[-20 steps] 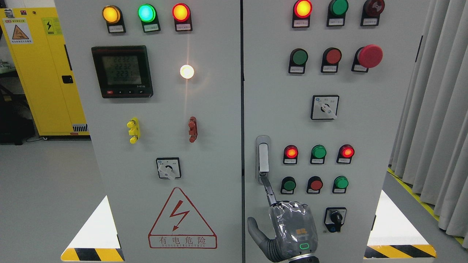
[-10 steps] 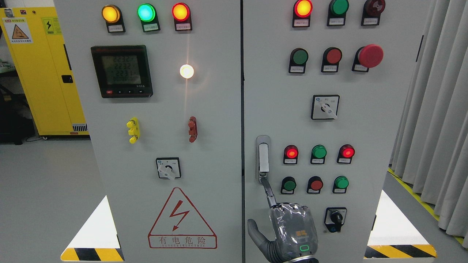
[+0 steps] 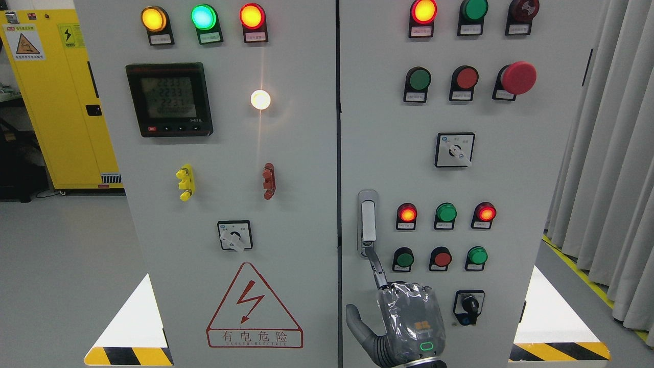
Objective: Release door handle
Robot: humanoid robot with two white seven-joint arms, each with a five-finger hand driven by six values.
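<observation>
Your right hand (image 3: pixel 403 319), low on the right door, has one finger (image 3: pixel 377 268) extended to the handle's (image 3: pixel 368 222) lower end, others apparently curled, gripping nothing; releasing is underway, so next draw it straight back.

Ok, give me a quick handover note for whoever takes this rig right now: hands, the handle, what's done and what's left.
Right robot hand: low in front of the right door, holding nothing. Its index finger points up with the tip at the lower end of the handle; the other fingers are curled in.
Left robot hand: out of view.
Handle: upright in its recess, at the door's left edge. The door looks shut.
Done: there is no grasp on the handle.
Left: the fingertip looks to be touching the handle's lower end; draw the hand back clear of the door.
</observation>
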